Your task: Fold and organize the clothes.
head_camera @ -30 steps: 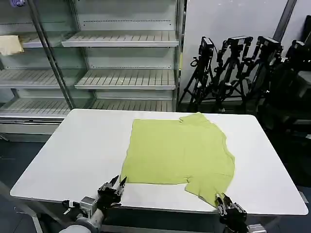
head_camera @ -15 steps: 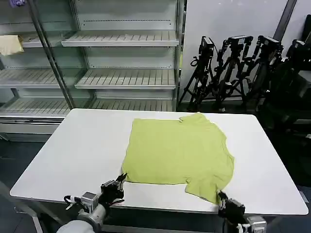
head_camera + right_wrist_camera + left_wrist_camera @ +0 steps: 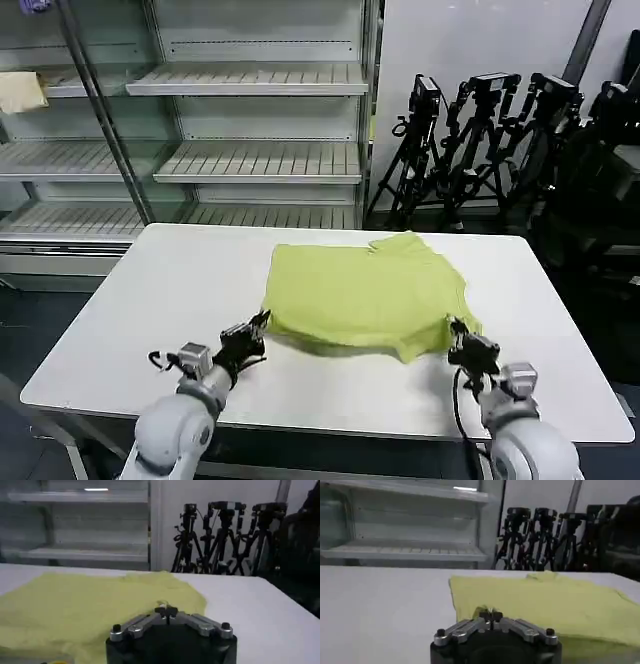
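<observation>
Soft matt lime cloth T-shirt (image 3: pixel 365 295), smooth matt white table (image 3: pixel 150 310), slatted pale metal shelves (image 3: pixel 255 160), black metal tripods (image 3: pixel 480 140)

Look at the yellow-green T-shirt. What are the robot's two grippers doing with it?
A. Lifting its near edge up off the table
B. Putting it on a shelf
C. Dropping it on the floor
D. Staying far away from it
A: the left gripper and the right gripper each pinch a near corner of the T-shirt, jaws shut on the cloth, and that edge is raised off the table.
</observation>
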